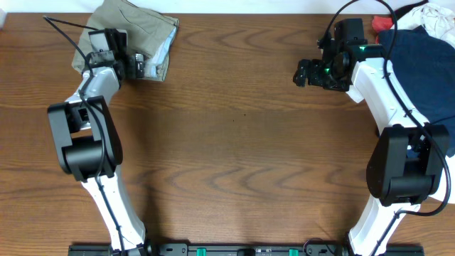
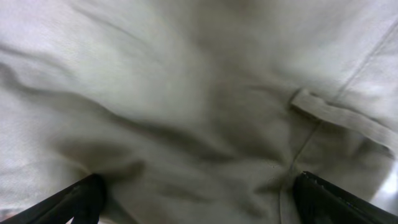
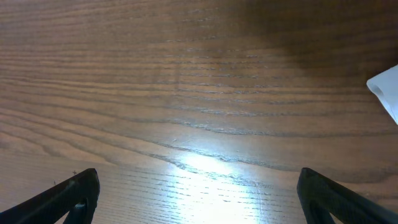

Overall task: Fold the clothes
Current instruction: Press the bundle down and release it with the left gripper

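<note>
Wooden table [image 1: 234,128]: landmark.
Navy garment [image 1: 426,64]: heaped at table's right edge, far end.
Khaki shorts [image 1: 142,25]: bundled at table's far-left corner, roughly square, long axis unclear; pale lining edge faces table centre.
Left gripper [image 2: 199,179]: spread wide, just over shorts near belt loop [image 2: 339,116]; pinching nothing.
Right gripper [image 3: 199,173]: spread, over bare table near navy garment.

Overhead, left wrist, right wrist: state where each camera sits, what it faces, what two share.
Overhead: above the table, looking down; both arms, left hand at khaki shorts, right hand over bare table.
Left wrist: on left arm, close over the shorts; own fingertips show.
Right wrist: facing the table; own fingertips show.
Shared: overhead and left wrist show the shorts.
</note>
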### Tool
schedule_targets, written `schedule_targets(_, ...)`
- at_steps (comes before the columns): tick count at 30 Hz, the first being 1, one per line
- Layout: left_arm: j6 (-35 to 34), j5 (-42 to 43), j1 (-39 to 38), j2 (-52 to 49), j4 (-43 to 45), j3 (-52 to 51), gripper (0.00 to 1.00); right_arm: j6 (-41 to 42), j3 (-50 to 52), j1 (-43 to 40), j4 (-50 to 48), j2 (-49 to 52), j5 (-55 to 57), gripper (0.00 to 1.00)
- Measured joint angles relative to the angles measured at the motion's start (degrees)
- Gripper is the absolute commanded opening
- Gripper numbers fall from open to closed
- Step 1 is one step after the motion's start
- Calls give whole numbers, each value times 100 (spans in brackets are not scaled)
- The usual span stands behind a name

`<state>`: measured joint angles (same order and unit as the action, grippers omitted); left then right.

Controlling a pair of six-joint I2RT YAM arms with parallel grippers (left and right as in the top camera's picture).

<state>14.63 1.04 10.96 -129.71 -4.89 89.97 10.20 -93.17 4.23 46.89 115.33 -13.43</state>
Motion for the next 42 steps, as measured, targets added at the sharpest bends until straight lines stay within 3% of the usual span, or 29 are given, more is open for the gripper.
schedule_targets(17,-1753,-120,2,-466,1123,72,98,0,0,0,-22,0,48,99)
schedule_targets(26,-2199,-122,22,-466,1134,94,98,0,0,0,-2,0,63,99)
schedule_targets(36,-2258,-96,66,-107,245,243,98,0,-22,-2,44,0,63,99)
schedule_targets(42,-2258,-87,94,1137,-695,236,98,-31,-664,-4,562,0,87,99)
